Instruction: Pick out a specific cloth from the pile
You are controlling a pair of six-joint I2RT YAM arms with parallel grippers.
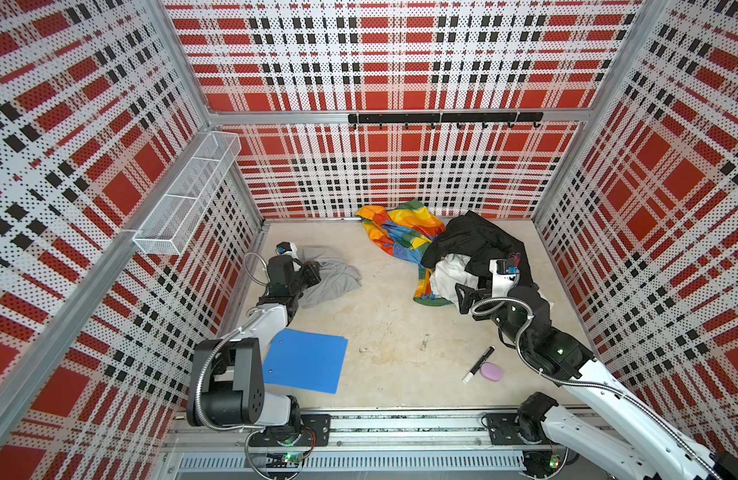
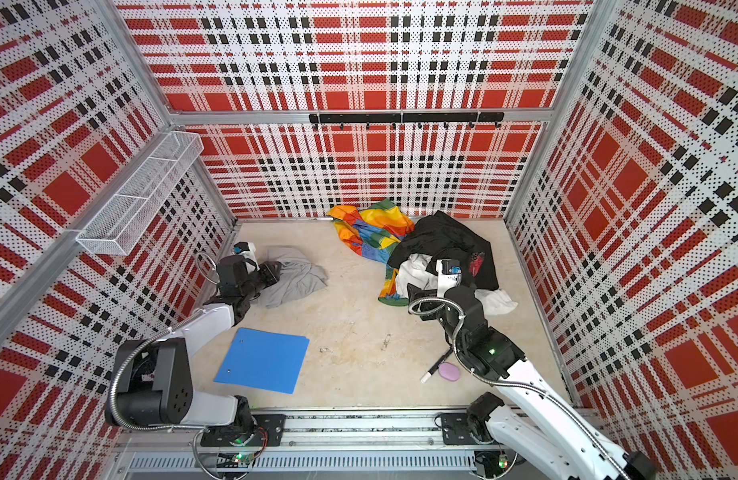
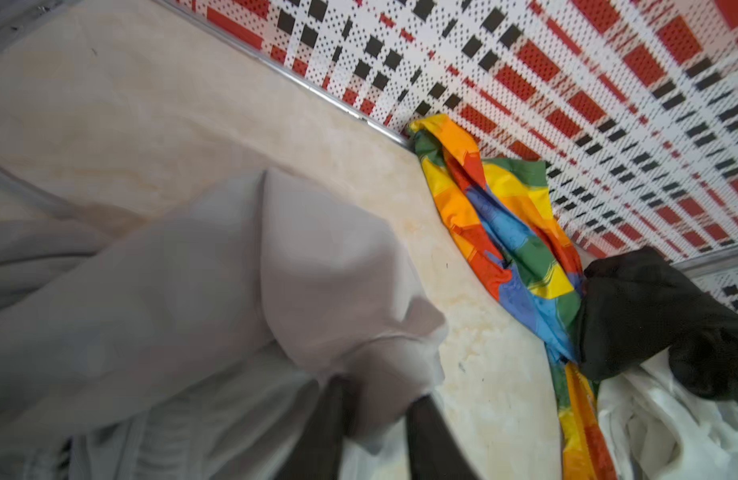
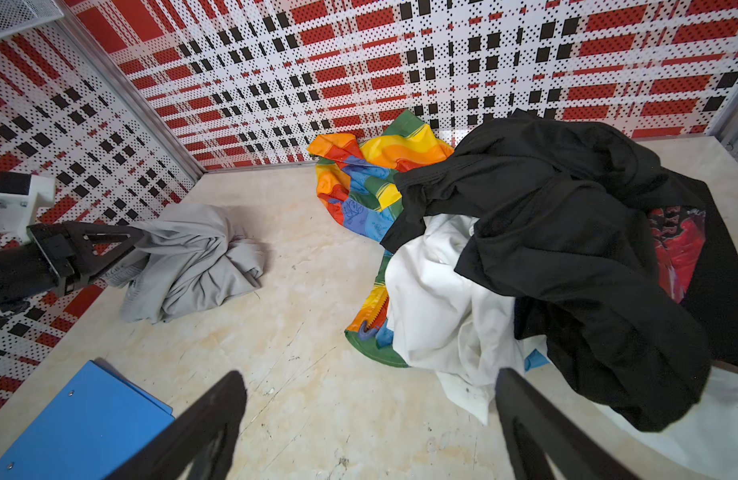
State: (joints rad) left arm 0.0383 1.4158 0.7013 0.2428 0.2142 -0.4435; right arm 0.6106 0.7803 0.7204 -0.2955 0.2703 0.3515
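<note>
Lying left on the surface [image 1: 392, 332], well apart from the pile [image 1: 471, 241], the grey cloth [image 1: 338, 276] touched the left hand [image 4: 132, 251], its jaws half parted around a fold; grip unclear. The right hand [image 4: 369, 378] stood open, farther away.

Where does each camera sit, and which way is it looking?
Top views: high in front, looking down toward the back wall; both show the left gripper at the grey cloth, the right gripper by the pile.
Left wrist: behind the left gripper, looking past its fingers over the grey cloth toward the pile.
Right wrist: behind the right gripper, looking between its open fingers at pile, grey cloth and left gripper.
Shared: both wrist views show the rainbow cloth.
</note>
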